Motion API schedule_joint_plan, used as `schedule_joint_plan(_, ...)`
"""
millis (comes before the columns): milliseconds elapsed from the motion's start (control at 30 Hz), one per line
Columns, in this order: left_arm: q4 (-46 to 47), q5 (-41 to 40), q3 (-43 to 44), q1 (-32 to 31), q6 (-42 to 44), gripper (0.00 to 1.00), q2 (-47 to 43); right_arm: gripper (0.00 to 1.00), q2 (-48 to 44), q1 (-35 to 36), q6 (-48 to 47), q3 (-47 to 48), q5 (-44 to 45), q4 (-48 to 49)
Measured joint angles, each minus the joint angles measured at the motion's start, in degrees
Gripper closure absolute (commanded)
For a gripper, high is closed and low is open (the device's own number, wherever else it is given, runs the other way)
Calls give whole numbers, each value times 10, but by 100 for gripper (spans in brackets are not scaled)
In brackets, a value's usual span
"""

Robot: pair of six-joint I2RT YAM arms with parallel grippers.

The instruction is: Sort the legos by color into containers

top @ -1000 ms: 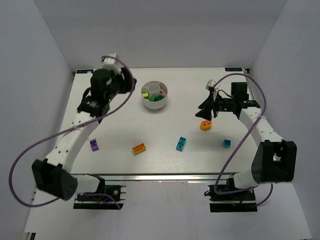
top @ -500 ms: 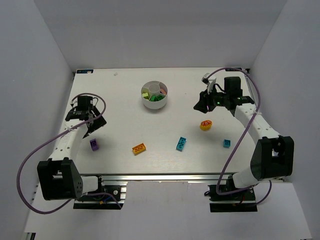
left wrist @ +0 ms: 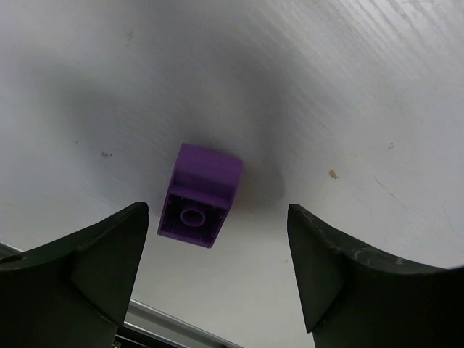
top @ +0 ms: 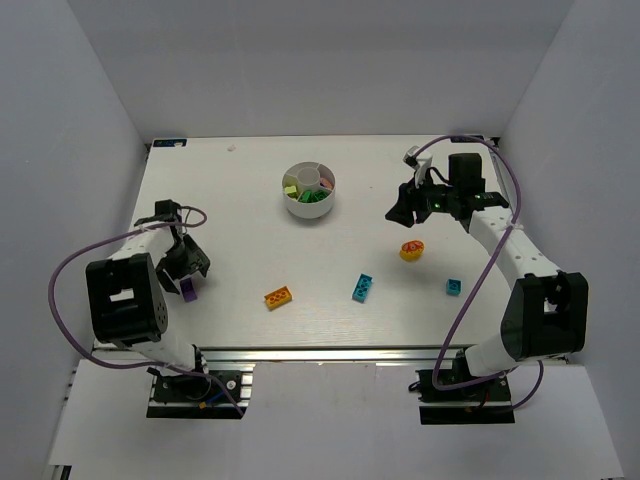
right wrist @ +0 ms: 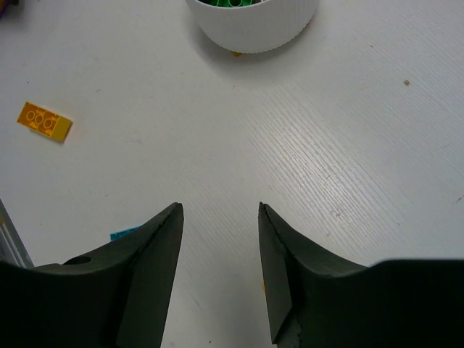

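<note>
Grippers: left gripper (left wrist: 217, 210) spread wide, gripping nothing; right gripper (right wrist: 218, 206) parted, empty too.
Purple brick (left wrist: 201, 193): lying right between the left fingers, touching neither.
Bowl (right wrist: 254, 29): ahead of the right gripper, well apart, green pieces showing inside.
Loose pieces: orange brick (top: 278, 297), cyan brick (top: 362, 287), small blue brick (top: 454, 286), and round yellow-orange piece (top: 411, 250) near the right gripper.
Table (top: 250, 240): white, faintly grained, plain white walls around.

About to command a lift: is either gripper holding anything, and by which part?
Nothing is held. The left gripper is open over the purple brick, not touching it; the right gripper is open and empty.
</note>
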Motion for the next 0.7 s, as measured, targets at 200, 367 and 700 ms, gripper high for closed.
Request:
schedule_joint_plan(200,21,20,-1,15,15,28,29,48,0,-6,0,0,-7,0)
schedule_joint_plan(367,34,47,-2,26,24,49,39,48,0,-14,2,0,-12,0)
schedule_joint_plan(700,71,193,-18,23,41,100,-15,57,0,-22,6,0,-19,0)
